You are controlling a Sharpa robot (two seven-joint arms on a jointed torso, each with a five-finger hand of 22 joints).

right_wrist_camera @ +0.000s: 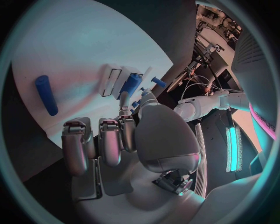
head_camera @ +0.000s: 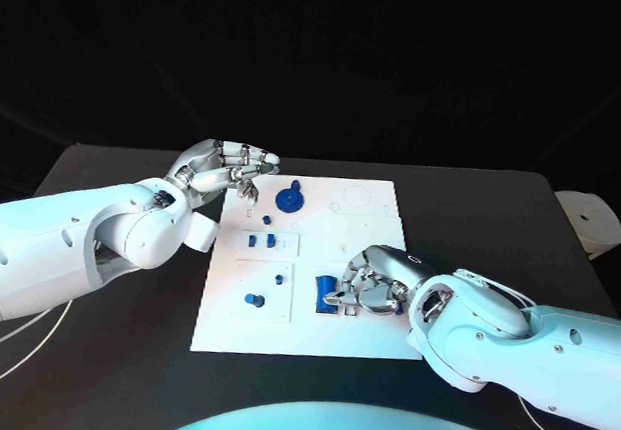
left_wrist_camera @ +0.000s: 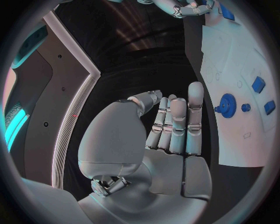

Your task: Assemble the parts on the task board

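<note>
Hovering over the near half of the task board (head_camera: 302, 320), the right hand (head_camera: 370, 285) has its fingers curled inward just beside a blue cylinder (head_camera: 320, 294) that sits in a slot there; whether a fingertip touches that piece or pinches anything I cannot tell, since the fingers hide their own tips in the head view and the right wrist view shows nothing clearly caught between them. The left hand (head_camera: 232, 172) hovers over the far left corner of the board with its fingers straight, close together and empty, near the blue gear (head_camera: 292, 199). Other blue parts lie spread between the two hands: two small blocks (head_camera: 261, 240) in a recess and a small peg (head_camera: 252, 299) nearer the robot. The main risk, as I judge it, is the curled right hand nudging the cylinder askew or out of its slot while closing blind. A second risk is the left hand's fingers brushing the gear or shifting the board's corner, which would misalign every seat.
</note>
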